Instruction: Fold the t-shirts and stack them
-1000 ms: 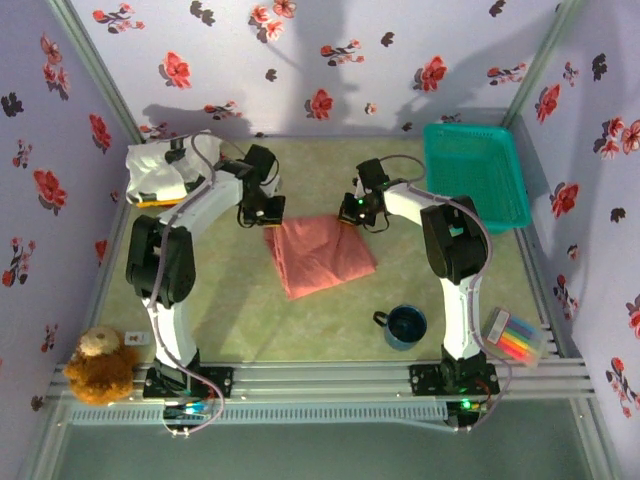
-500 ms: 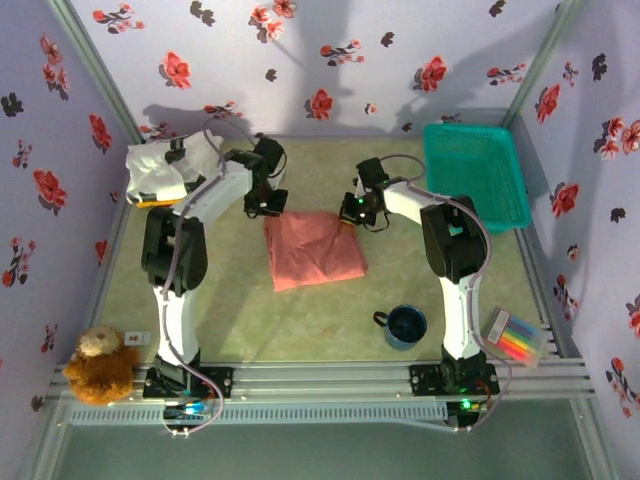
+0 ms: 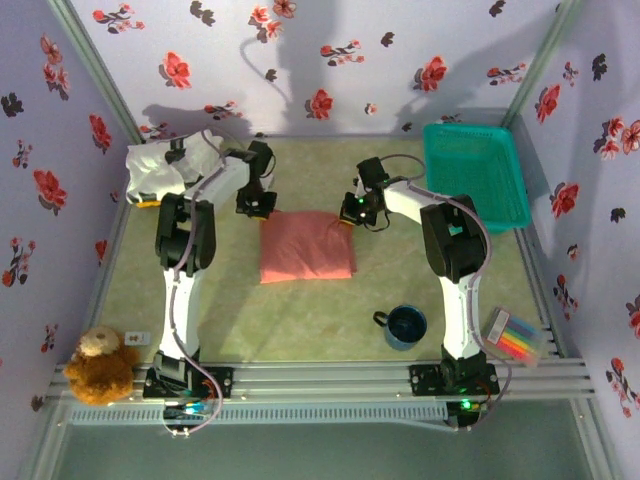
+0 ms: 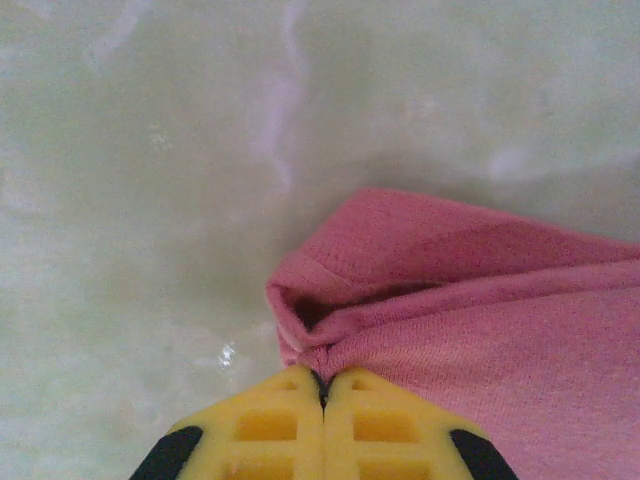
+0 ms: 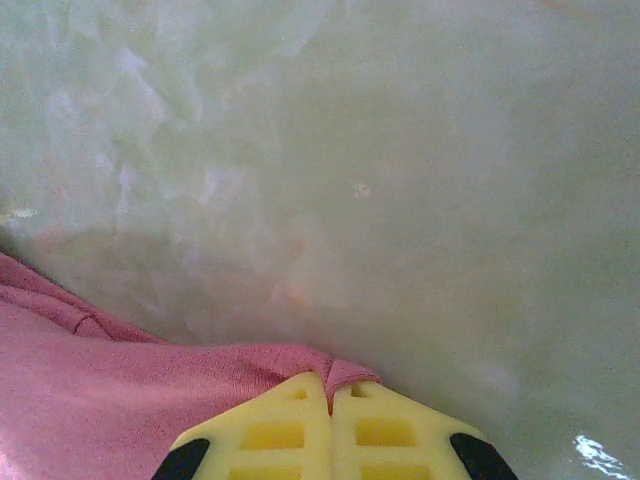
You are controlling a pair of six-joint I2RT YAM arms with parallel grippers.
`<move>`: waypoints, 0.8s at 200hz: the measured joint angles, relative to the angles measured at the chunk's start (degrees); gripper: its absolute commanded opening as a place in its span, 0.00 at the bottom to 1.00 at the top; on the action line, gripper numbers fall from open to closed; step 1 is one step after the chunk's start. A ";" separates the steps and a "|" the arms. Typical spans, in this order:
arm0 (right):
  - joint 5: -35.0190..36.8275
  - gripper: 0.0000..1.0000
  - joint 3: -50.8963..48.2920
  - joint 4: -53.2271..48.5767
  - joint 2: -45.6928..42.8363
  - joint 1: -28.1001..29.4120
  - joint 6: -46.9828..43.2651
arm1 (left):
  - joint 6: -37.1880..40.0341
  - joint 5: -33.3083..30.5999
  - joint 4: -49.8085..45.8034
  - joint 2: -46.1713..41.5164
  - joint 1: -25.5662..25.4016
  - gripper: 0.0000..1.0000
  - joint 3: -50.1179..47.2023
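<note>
1. The left gripper (image 3: 256, 203) has its yellow pads pressed together on a corner of the salmon-pink t-shirt (image 3: 307, 247). In its wrist view a small rolled lip of cloth sits just ahead of the tips, and the rest of the shirt spreads off to the pincer's right.
2. The right gripper (image 3: 352, 212) is likewise pinched tight on the opposite far corner. A thin tab of hem is caught between its pads, and the cloth runs away to its left and back under it.
3. The folded shirt therefore hangs between the two pincers. Its far edge spans from one to the other, and its body lies flat on the table (image 3: 300, 320) on the near side of both, towards the arm bases.
4. Its long axis runs roughly pincer to pincer, across the table, and the short axis runs from the held edge back to the free near edge.
5. The pile of other shirts (image 3: 160, 172), white with a yellow edge showing, lies on the outer side of the left pincer and slightly beyond it. It is well apart from the right pincer, so the left arm is the nearer one for stacking.
6. The teal basket (image 3: 475, 172) sits on the outer side of the right pincer, away from the pile.
7. My judgement is that the next move depends on that held far edge. Both pincers open and let go of it, leaving the shirt lying flat where it is.
</note>
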 measured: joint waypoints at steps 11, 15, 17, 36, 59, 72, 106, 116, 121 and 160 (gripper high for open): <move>-0.15 0.00 0.00 -0.07 0.00 -0.04 0.00 | 0.26 0.52 0.02 0.92 0.52 0.00 0.52; -0.17 0.00 0.00 -0.11 0.00 -0.07 0.00 | 0.39 0.90 -0.02 1.36 0.76 0.00 0.83; -0.17 0.00 0.00 -0.13 0.00 -0.09 0.00 | 0.42 1.09 -0.02 1.49 0.85 0.00 0.96; -0.39 0.00 0.00 -0.24 0.00 -0.15 0.00 | 1.22 3.41 -1.11 3.17 2.03 0.00 3.58; -0.74 0.02 0.15 -0.61 0.00 -0.20 0.00 | 1.99 5.38 -1.95 4.50 2.91 0.00 5.55; -1.18 0.16 0.26 -0.98 0.00 -0.26 0.02 | 2.21 6.01 -2.01 4.50 3.04 0.00 5.55; -3.13 0.46 1.57 -3.48 0.02 -0.26 -0.07 | 2.78 7.96 -2.12 4.50 3.48 0.25 5.55; -3.39 0.48 2.19 -4.57 0.02 -0.20 -0.44 | 2.49 8.44 -2.34 4.50 3.56 0.35 5.55; -3.43 0.49 2.45 -5.20 0.02 -0.20 -0.31 | 2.51 8.61 -2.58 4.48 3.61 0.39 5.64; -3.26 0.66 3.39 -9.70 -1.03 -0.24 0.09 | 1.64 9.01 -4.66 3.13 3.96 0.66 7.54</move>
